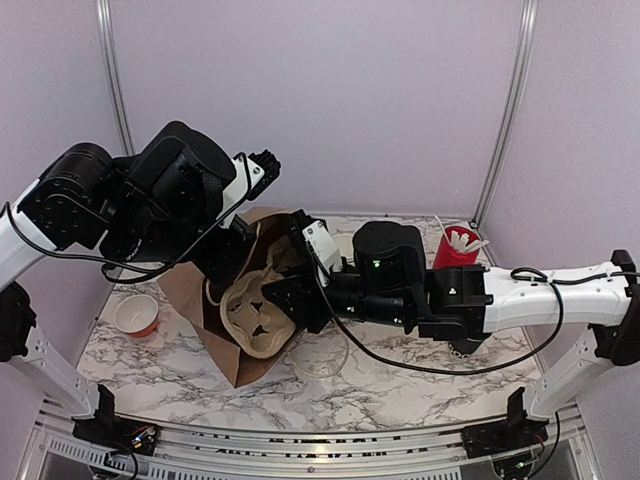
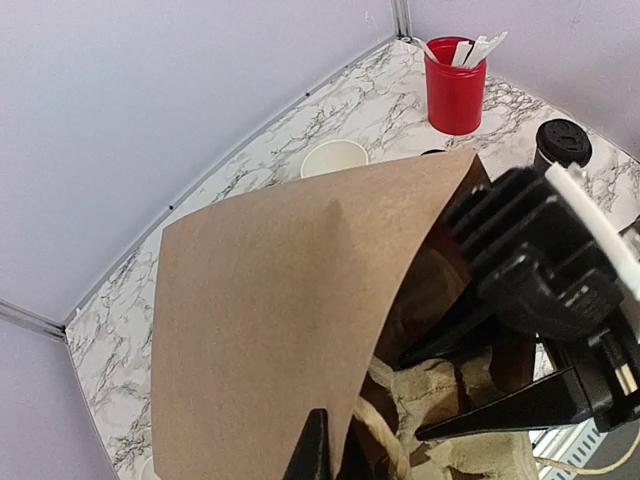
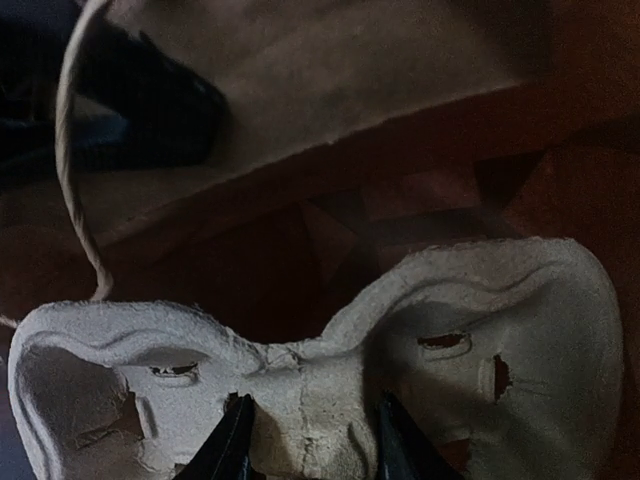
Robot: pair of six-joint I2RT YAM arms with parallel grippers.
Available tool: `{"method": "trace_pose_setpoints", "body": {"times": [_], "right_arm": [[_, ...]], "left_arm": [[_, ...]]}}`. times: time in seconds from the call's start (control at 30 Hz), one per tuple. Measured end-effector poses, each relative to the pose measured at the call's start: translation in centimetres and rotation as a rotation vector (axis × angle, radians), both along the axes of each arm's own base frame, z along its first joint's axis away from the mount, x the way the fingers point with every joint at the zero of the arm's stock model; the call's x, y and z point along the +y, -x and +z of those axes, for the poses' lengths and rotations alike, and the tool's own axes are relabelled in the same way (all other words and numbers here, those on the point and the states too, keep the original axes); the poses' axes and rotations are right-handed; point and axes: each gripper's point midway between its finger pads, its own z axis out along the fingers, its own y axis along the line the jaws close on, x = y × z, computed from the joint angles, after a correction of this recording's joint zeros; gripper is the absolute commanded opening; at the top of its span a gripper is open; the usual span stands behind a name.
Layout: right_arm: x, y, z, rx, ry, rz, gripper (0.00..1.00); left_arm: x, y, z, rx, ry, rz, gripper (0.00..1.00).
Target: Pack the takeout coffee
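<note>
Grey-veined marble tabletop (image 1: 400,395), pale lilac walls (image 1: 330,100) (aluminium corner posts (image 1: 508,110)). Right gripper (image 3: 312,445) clamps a beige moulded-pulp carrier (image 3: 500,330) inside the brown paper bag (image 2: 270,330); left gripper (image 2: 330,452) apparently pinches its rim.

Pale lilac walls (image 1: 330,100), aluminium posts (image 1: 510,100) at the corners, white grey-veined marble worktop (image 1: 180,375), soft even light.

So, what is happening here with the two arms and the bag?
The left gripper holds up one edge of the bag, so its mouth is open. The right gripper pinches the carrier by its middle ridge, partly inside the bag. The carrier's slots look empty; one lidded cup stands on the table near the red cup.
</note>
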Motion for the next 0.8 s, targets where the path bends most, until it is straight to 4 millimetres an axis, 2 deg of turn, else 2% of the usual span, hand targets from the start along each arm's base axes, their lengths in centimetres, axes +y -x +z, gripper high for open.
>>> {"method": "trace_pose_setpoints", "body": {"times": [0.1,0.2,0.47,0.63,0.8], "right_arm": [[0.2,-0.4,-1.0,-0.067,0.092,-0.075,0.38],[-0.1,-0.5,-1.2,-0.137,0.147,-0.137,0.38],[-1.5,-1.8,0.0,-0.335,0.202,-0.255,0.41],[-1.7,-1.9,0.4,-0.41,0.237,-0.256,0.41],[-1.8,-1.5,-0.4,-0.409,0.238,-0.229,0.41]], "left_arm": [[-0.1,0.3,0.1,0.019,0.019,-0.005,0.0],[-0.4,0.7,-0.1,0.045,0.034,-0.02,0.0],[-1.1,2.0,-1.2,0.119,0.079,-0.08,0.0],[-1.9,2.3,-1.3,0.139,0.129,-0.093,0.0],[-1.3,1.7,-0.1,0.157,0.234,-0.051,0.0]]}}
